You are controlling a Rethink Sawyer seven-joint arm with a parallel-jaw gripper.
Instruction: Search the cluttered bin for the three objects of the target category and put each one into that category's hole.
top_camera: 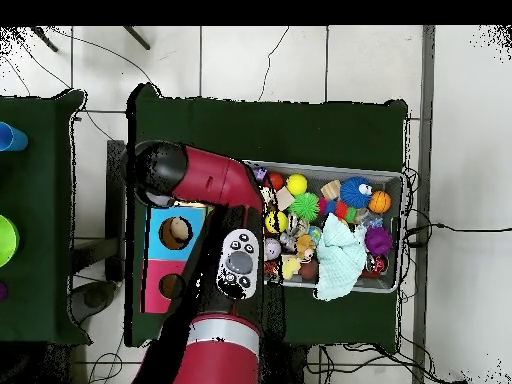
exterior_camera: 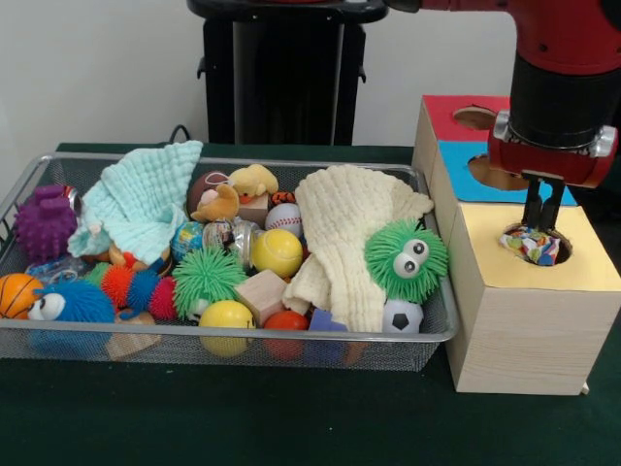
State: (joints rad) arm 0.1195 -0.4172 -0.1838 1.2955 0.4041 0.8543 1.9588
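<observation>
The silver wire-mesh bin (exterior_camera: 243, 335) is full of toys and cloths; it also shows in the overhead view (top_camera: 398, 176). To its right stands the yellow-topped wooden box (exterior_camera: 587, 267) with its round hole (exterior_camera: 560, 255). My gripper (exterior_camera: 541, 221) hangs straight down over that hole. Its fingers are close together and pinch the top of a white fabric bundle (exterior_camera: 529, 243) with red, blue, yellow and green patches, which sits in the hole's mouth. I see no other such bundle in the bin. In the overhead view my arm (top_camera: 215, 180) hides the gripper and the yellow box.
A cream cloth (exterior_camera: 354, 233) and a mint cloth (exterior_camera: 141, 199) cover part of the bin. A green spiky ball with eyes (exterior_camera: 406, 260) lies by the bin's right wall. The blue-topped box (exterior_camera: 464, 165) and red-topped box (exterior_camera: 441, 109) stand behind the yellow one.
</observation>
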